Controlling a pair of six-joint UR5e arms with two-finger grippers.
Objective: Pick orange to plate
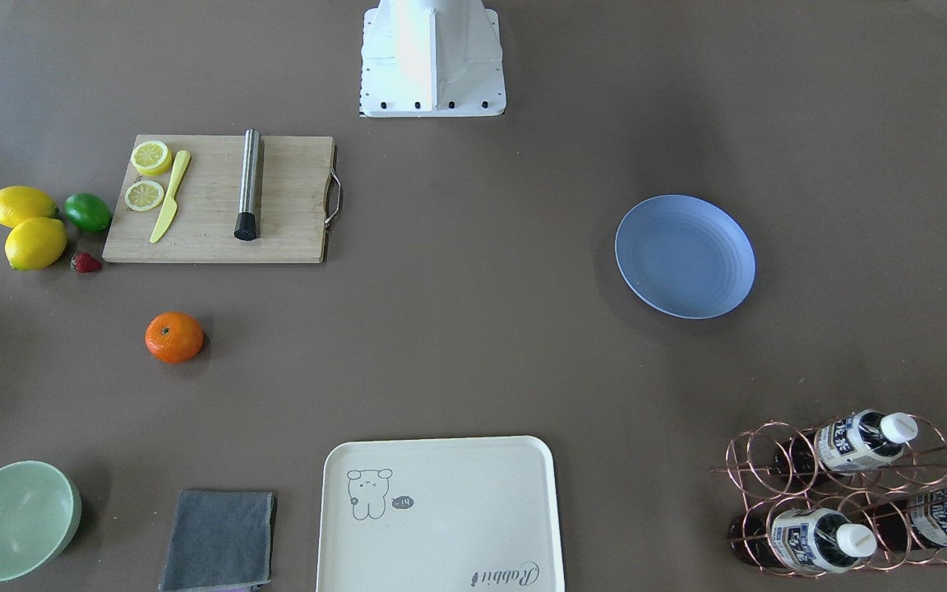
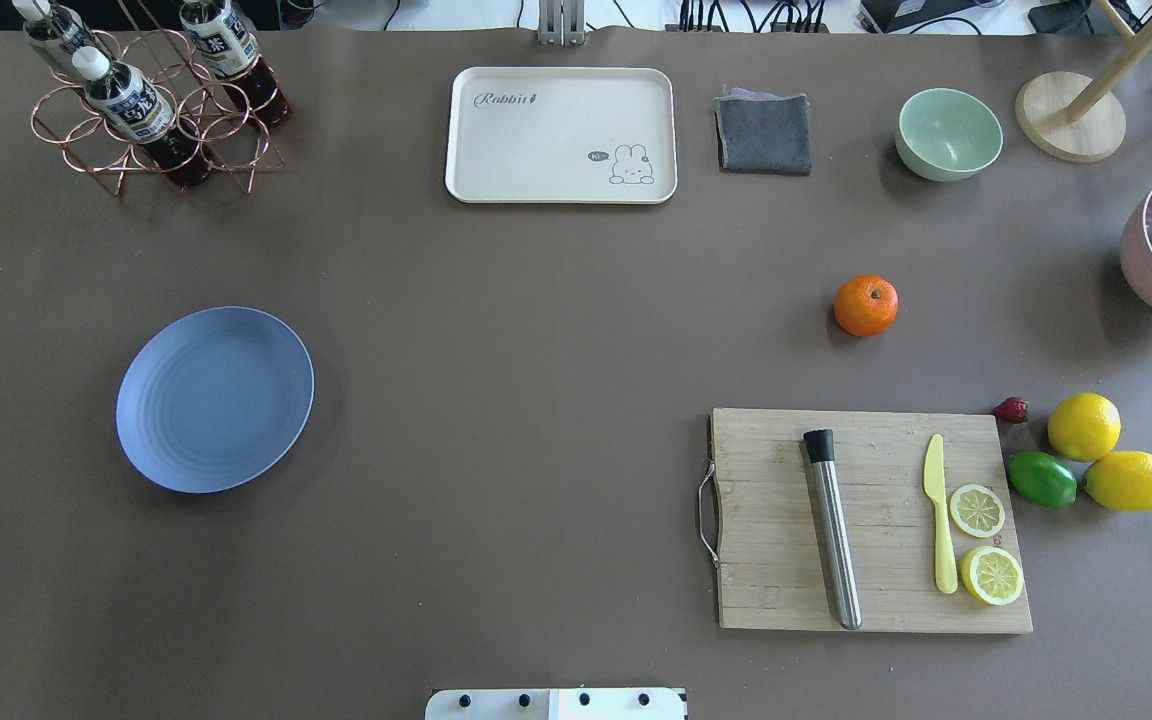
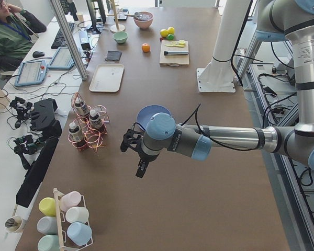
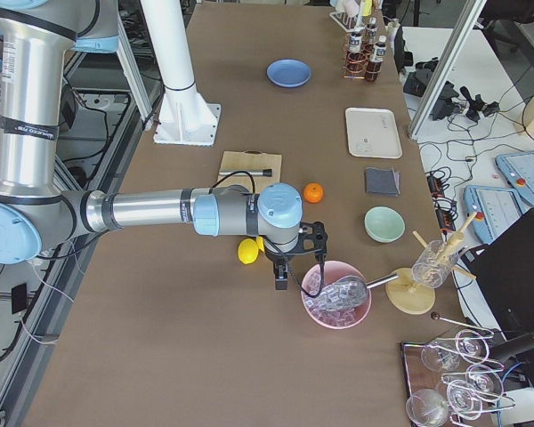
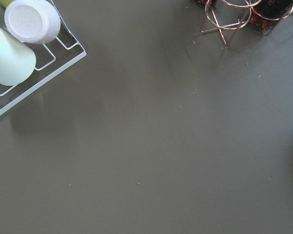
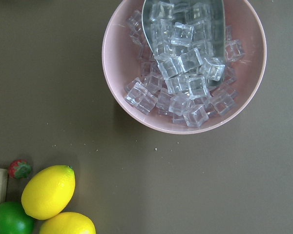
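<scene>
Out on the right half of the table, a little beyond the far edge of the wooden cutting board (image 2: pixel 871 520), the orange (image 2: pixel 865 305) sat by itself on the brown table cover, touching nothing. The plate (image 2: pixel 215 398) lay well apart from it on the left half, bare, with nothing on it.

On the board lay a steel rod with a black tip (image 2: pixel 833 530), a yellow knife (image 2: pixel 941 525) and two lemon slices (image 2: pixel 977 510). Just right of the board were a lime (image 2: pixel 1042 479), two whole lemons (image 2: pixel 1084 426) and a small strawberry (image 2: pixel 1011 409) – the lime and lemons were bunched close together. Along the far edge stood a copper bottle rack (image 2: pixel 151 120), a cream tray (image 2: pixel 561 135), a folded grey cloth (image 2: pixel 764 133) and a pale green bowl (image 2: pixel 948 133).

Neither arm reached into the overhead view. Seen from the table's right end, the right gripper (image 4: pixel 298 271) hung above the table beside a pink bowl of ice cubes (image 6: pixel 185 66), near the lemons and short of the orange. Seen from the left end, the left gripper (image 3: pixel 137 162) hung over bare table near the bottle rack, on the near side of the plate. Both claws showed only in those side views – I could not tell whether either was released or clenched, and nothing could be seen in them.
</scene>
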